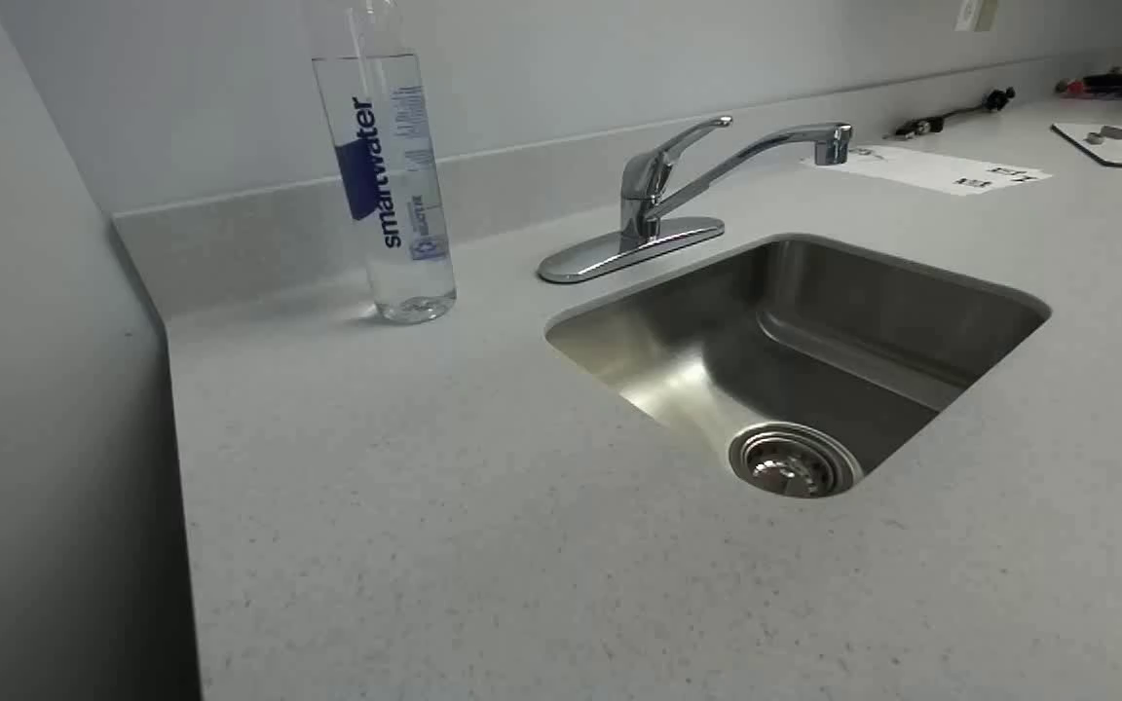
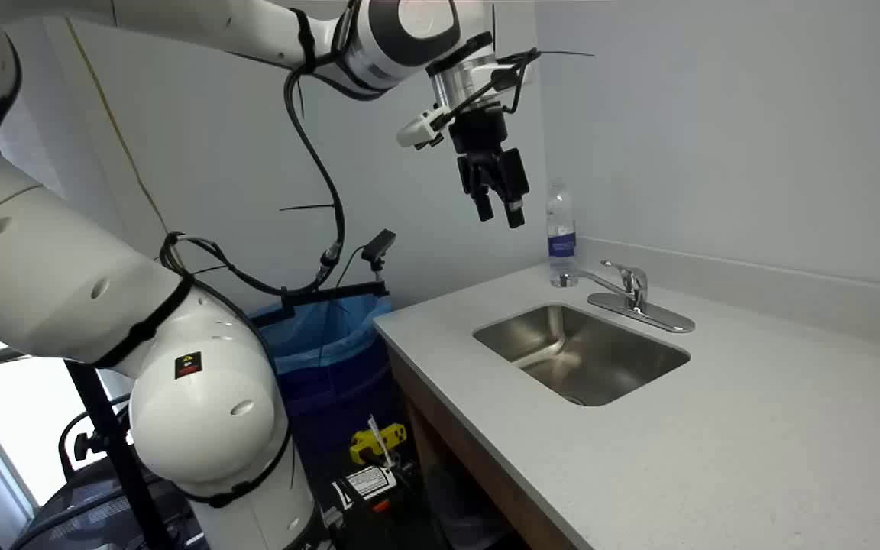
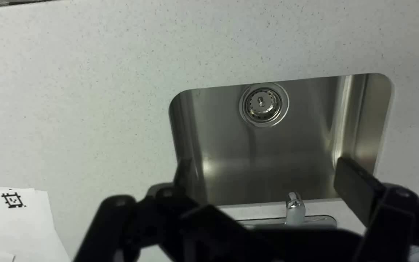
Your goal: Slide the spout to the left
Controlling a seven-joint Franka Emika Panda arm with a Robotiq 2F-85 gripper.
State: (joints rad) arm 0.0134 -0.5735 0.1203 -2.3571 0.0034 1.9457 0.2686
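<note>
The spout is a slim arched chrome tube. In an exterior view the spout (image 1: 764,146) reaches right from the faucet body, its nozzle turned down. In an exterior view the spout (image 2: 599,281) reaches left, its nozzle overlapping the bottle. The lever handle (image 1: 697,134) sits above it. In the wrist view a short chrome faucet piece (image 3: 295,211) shows behind the fingers; I cannot tell whether it is spout or handle. My black gripper (image 2: 501,218) hangs well above the counter, apart from the faucet. In the wrist view the gripper (image 3: 262,167) is open and empty.
A steel sink (image 1: 843,282) lies in front of the faucet. A tall clear water bottle (image 1: 395,185) stands near the counter's end, close to the wall. Printed paper (image 1: 921,167) lies on the counter (image 2: 753,428). A blue-lined bin (image 2: 325,382) stands beside the counter.
</note>
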